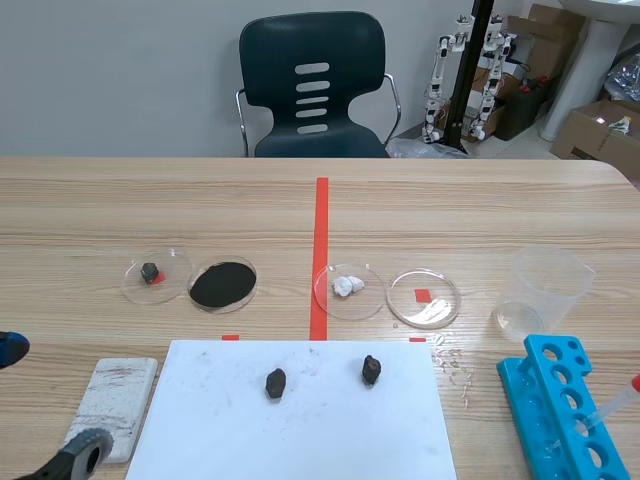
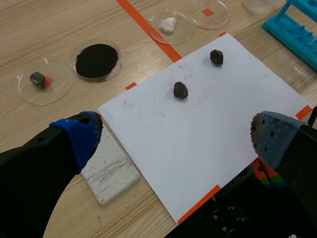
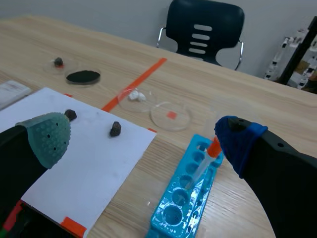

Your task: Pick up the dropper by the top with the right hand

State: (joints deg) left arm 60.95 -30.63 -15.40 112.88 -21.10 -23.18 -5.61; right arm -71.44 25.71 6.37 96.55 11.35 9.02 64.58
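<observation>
My right hand (image 3: 143,139): spread wide, holding nothing; clear plastic dropper with orange-red bulb (image 3: 212,148): at 1 o'clock; leans in turquoise plastic tube rack (image 3: 181,203), bulb uppermost, long axis tilted toward 1 o'clock.

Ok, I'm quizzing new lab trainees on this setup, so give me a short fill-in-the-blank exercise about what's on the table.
1. The rack holding the dropper is ___ in colour.
2. ___ dark rocks lie on the white sheet.
3. The right end effector, short of the dropper, is ___ rather than shut.
Missing words: blue; two; open.
</observation>
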